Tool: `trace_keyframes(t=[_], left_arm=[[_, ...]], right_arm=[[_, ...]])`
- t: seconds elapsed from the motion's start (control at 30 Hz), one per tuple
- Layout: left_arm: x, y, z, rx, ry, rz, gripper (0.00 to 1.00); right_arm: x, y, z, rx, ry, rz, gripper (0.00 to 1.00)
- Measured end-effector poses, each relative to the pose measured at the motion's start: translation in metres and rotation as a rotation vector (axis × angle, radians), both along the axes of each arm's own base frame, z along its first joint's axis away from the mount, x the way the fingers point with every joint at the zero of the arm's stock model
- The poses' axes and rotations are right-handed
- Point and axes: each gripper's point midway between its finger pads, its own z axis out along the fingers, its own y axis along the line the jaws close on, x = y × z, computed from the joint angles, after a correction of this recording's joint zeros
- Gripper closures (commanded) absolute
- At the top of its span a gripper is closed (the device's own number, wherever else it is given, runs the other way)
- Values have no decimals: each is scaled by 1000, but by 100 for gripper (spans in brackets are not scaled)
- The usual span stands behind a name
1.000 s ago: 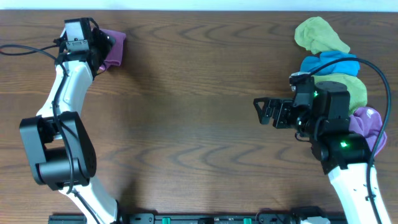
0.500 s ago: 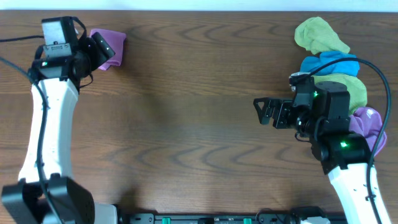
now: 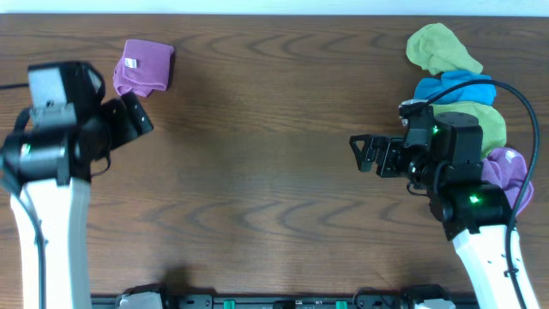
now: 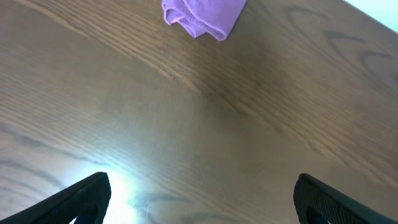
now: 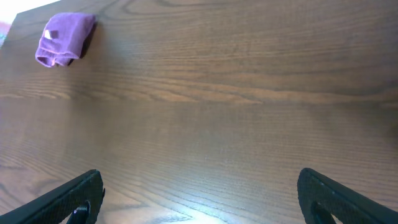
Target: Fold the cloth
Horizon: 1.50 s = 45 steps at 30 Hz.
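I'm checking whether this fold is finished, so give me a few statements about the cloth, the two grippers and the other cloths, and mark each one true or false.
1. The cloth lies as a small folded bundle at the far left of the table. True.
2. The left gripper is shut on the cloth. False: its jaws stand open and empty, apart from the cloth.
3. The right gripper is open and holds nothing. True.
4. The pile of other cloths sits at the table's centre. False: it lies at the right edge, beside the right arm.
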Motion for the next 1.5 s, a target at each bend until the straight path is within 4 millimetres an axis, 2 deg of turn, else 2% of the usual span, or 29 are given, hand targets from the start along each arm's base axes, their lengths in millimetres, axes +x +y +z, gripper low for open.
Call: trace_keyframes(t=[0.1, 0.17, 0.37, 0.5, 0.7, 1.0, 1.17, 1.5], left_arm=[[-25, -3, 18, 28, -52, -22, 5], [-39, -4, 18, 42, -66, -24, 5], [-71, -8, -22, 53, -96, -35, 5], [-81, -11, -44, 65, -183, -39, 5], [-92, -18, -67, 109, -307, -98, 5], [-110, -32, -117, 190, -356, -238, 5], [-116, -33, -131, 242, -372, -268, 5], [-142, -21, -154, 294, -280, -241, 5]], right_arm=[[0, 0, 0, 0, 0, 0, 1], [0, 0, 0, 0, 1, 0, 1], [0, 0, 0, 0, 1, 0, 1], [0, 0, 0, 0, 1, 0, 1], [0, 0, 0, 0, 1, 0, 1], [0, 0, 0, 0, 1, 0, 1], [0, 0, 0, 1, 0, 0, 1], [0, 0, 0, 0, 1, 0, 1]])
